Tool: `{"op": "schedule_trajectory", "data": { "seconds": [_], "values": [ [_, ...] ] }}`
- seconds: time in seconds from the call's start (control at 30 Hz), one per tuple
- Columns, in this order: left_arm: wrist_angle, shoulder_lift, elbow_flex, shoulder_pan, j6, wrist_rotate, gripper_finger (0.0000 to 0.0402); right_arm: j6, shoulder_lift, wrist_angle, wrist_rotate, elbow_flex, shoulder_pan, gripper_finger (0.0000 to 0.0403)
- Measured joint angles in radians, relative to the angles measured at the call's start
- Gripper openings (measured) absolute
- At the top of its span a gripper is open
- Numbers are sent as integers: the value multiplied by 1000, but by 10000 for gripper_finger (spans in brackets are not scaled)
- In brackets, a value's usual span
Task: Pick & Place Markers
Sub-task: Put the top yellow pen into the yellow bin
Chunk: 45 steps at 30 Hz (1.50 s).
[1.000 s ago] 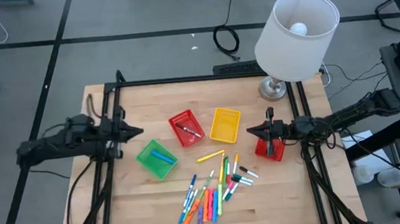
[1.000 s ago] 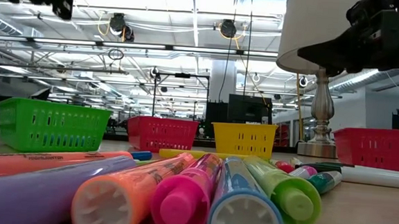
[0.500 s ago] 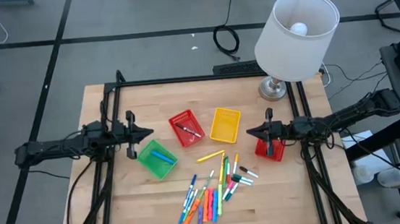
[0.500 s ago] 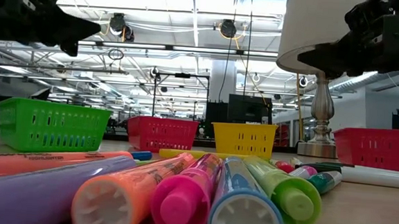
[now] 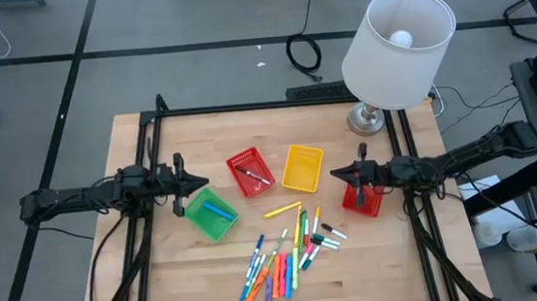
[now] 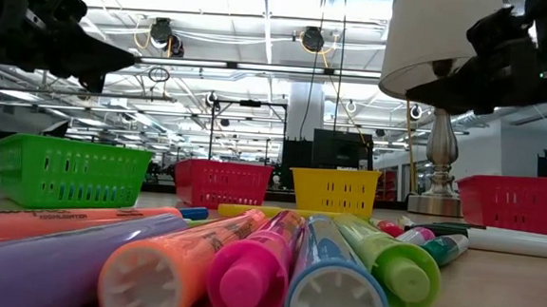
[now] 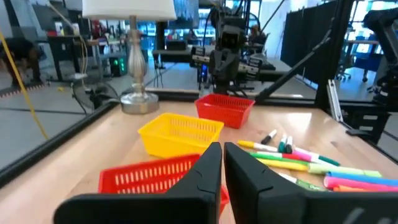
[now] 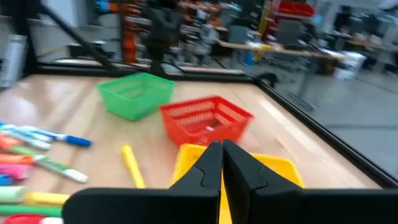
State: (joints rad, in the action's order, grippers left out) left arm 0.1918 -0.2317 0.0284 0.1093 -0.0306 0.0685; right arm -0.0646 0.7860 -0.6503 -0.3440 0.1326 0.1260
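The markers [image 5: 287,251] lie in a loose pile on the wooden table near its near edge, filling the front of the low view [image 6: 276,268]. One yellow marker [image 5: 282,210] lies apart, farther in. A blue marker [image 5: 217,211] lies in the green basket, and another marker [image 5: 251,175] in the red basket. My left gripper [image 5: 201,181] is barely open and hovers above the table just left of the green basket, seen also in its wrist view [image 7: 222,148]. My right gripper [image 5: 335,175] is shut and hovers over the right red basket's left side, pointing at the yellow basket [image 8: 221,144].
Four mesh baskets stand in a row across the table: green [image 5: 210,215], red [image 5: 250,172], yellow [image 5: 301,167] and a second red [image 5: 363,200]. A lamp [image 5: 397,32] stands at the far right corner. A dark frame [image 5: 245,107] rims the table.
My left gripper has moved toward the table's right, nearer the green basket, and has come down into the low view. It has begun to open. The markers and baskets have not moved.
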Motion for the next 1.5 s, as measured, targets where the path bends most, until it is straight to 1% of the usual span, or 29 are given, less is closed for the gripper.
{"op": "schedule_trajectory", "data": {
  "seconds": [0.07,0.13,0.2,0.27,0.43,0.53,0.63,0.73,0.9,0.93,1.03,1.17,1.23,1.33,1.4,1.5],
  "values": [
    [-3,0,0,1,1,0,29,25,0,21,-23,2,-9,0],
    [0,0,0,1,19,-2,29,51,4,81,-22,27,-19,0],
    [17,0,0,1,58,-22,30,72,32,172,-23,89,-29,0],
    [39,0,0,1,89,-60,30,87,83,295,-23,179,-37,0],
    [46,0,0,1,139,-141,30,114,309,570,-7,458,-42,0],
    [50,0,0,1,160,-200,30,114,468,665,76,614,-42,0],
    [52,0,0,1,154,-240,30,105,613,683,141,741,-37,0],
    [53,0,0,1,146,-252,31,93,738,685,189,851,-22,0],
    [53,0,0,1,133,-252,31,68,930,697,195,1013,13,0],
    [53,0,0,1,133,-253,31,54,964,711,209,1042,18,2],
    [54,0,0,1,132,-253,31,26,1057,764,218,1113,29,21],
    [54,0,0,1,119,-253,31,20,1143,825,219,1160,33,68],
    [54,0,0,1,93,-253,31,21,1162,832,231,1162,34,95],
    [54,0,0,1,70,-253,31,25,1176,827,286,1164,35,130],
    [53,0,0,1,69,-252,31,25,1177,828,294,1164,36,146],
    [53,0,0,1,65,-252,31,24,1177,827,280,1164,35,158]
  ]
}}
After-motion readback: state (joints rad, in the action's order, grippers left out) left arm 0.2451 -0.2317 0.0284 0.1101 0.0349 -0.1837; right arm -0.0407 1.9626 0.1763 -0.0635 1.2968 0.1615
